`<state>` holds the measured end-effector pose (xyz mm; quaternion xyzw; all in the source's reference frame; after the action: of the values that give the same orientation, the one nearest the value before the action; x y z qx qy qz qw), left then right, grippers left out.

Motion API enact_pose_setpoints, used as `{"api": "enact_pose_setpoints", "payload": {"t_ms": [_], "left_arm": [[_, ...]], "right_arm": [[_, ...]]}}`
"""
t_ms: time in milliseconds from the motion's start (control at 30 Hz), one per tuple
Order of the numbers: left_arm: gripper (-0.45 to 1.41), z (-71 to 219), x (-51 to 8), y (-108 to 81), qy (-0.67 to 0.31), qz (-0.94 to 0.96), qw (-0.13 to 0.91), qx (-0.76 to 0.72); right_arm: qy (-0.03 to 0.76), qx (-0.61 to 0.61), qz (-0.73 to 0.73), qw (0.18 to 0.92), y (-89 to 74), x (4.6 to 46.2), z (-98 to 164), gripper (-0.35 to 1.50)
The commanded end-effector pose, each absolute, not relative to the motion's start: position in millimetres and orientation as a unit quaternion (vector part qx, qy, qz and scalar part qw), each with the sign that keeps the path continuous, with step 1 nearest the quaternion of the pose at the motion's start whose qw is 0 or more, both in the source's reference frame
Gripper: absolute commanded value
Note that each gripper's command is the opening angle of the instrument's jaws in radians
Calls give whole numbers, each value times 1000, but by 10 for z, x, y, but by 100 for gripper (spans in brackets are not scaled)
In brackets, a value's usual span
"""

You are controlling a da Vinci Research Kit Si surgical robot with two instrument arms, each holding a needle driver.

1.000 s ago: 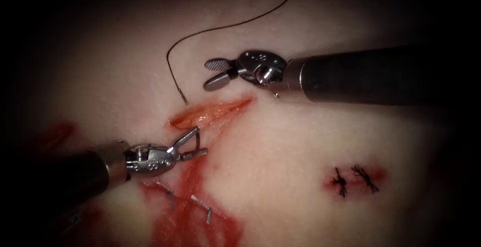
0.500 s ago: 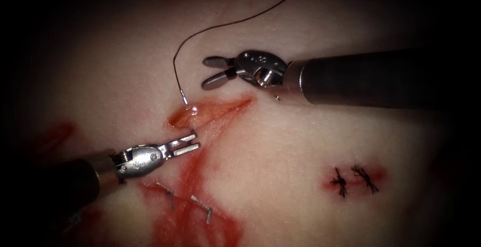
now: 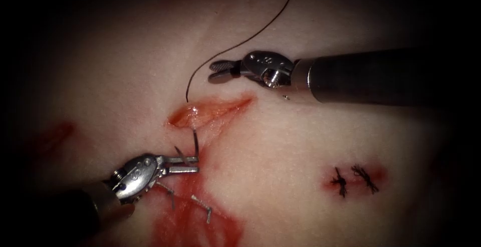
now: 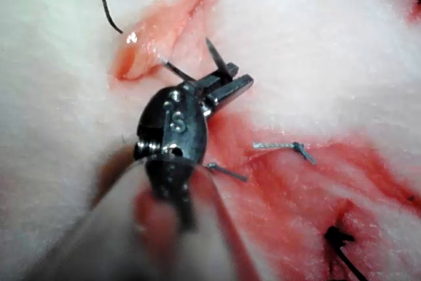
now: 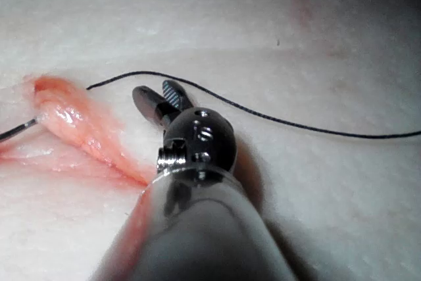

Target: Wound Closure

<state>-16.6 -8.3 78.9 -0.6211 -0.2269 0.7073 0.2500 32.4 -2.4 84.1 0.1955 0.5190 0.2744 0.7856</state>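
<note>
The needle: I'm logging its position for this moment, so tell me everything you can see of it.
The needle is a thin, dark, curved sliver of metal. The left tool has its jaws shut on it near its tip, whose point juts free past them. The rest of its body runs up into the lower lip of the cut, still in the tissue. The thread enters at the cut's upper lip.

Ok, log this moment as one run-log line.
left end effector: shut on needle near tip | needle: partly in tissue, emerging at cut | right end effector: open, holds nothing | thread: trails above cut
</note>
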Motion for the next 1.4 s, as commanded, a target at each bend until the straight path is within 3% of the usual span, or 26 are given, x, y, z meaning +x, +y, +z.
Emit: {"api": "enact_pose_setpoints", "payload": {"t_ms": [33, 100, 133, 300, 567, 667, 733, 767, 900, 1167, 1400], "left_arm": [[-45, 791, -171, -84, -234, 704, 252, -621], [-45, 782, -168, -83, -245, 701, 250, -621], [-45, 773, -165, -80, -251, 700, 251, -619], [-45, 750, -157, -72, -263, 695, 256, -619], [-45, 714, -150, -64, -260, 693, 236, -629], [-45, 707, -150, -51, -185, 719, 211, -636], [-45, 700, -147, -37, -115, 743, 194, -630], [-45, 700, -147, -37, -115, 743, 194, -630], [-45, 693, -143, -22, -36, 761, 168, -625], [-45, 678, -139, 13, 78, 784, 114, -606], [-45, 678, -153, 23, 133, 793, 80, -590]], "right_arm": [[523, 207, 267, 783, -28, 332, 845, 12], [525, 220, 257, 781, -29, 331, 844, -1], [528, 225, 252, 779, -31, 330, 843, -16], [532, 226, 247, 778, -32, 326, 842, -25], [524, 249, 270, 769, -35, 322, 841, -23], [526, 256, 279, 761, -35, 321, 841, -13], [531, 263, 286, 753, -34, 317, 837, 14], [531, 263, 286, 753, -34, 317, 837, 14], [541, 271, 290, 741, -30, 308, 827, 59], [538, 300, 308, 725, -19, 297, 804, 106], [511, 350, 379, 688, -16, 297, 795, 108]]}}
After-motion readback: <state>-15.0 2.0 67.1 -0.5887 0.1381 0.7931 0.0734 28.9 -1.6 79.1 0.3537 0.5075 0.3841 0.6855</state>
